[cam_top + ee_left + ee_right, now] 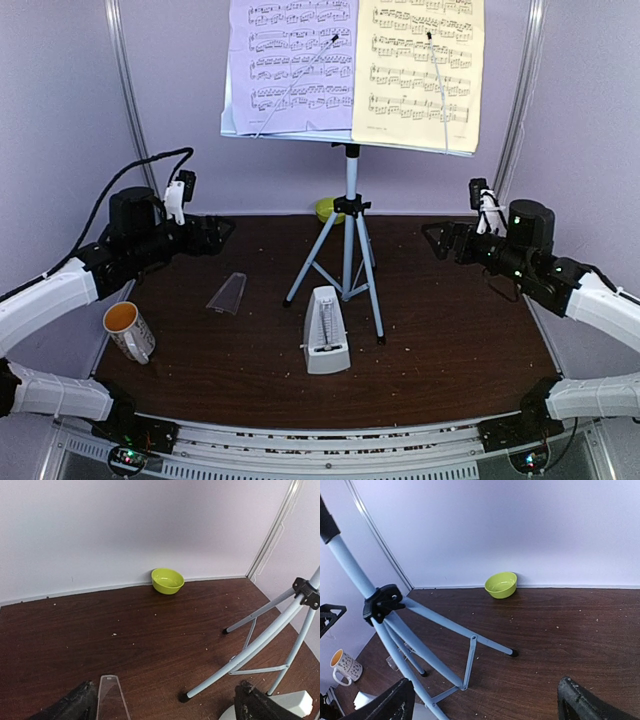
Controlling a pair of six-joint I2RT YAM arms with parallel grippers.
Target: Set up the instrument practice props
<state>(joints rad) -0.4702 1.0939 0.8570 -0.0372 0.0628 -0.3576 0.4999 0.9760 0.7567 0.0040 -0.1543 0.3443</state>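
The music stand [351, 185] stands on its silver tripod at the table's middle. It carries a lavender page [290, 65] on the left and a yellow page [420, 70] on the right. The white pyramid metronome [325, 345] stands in front of the tripod, uncovered. Its clear cover [227, 294] lies on the table to the left and also shows in the left wrist view [112, 700]. My left gripper [220, 232] is open and empty, held above the table left of the tripod. My right gripper [436, 238] is open and empty, right of the tripod.
A white mug [128, 330] with an orange inside stands at the left edge. A small green bowl [326, 208] sits against the back wall behind the tripod. The tripod legs [240, 657] spread between the two grippers. Lavender walls close the table in.
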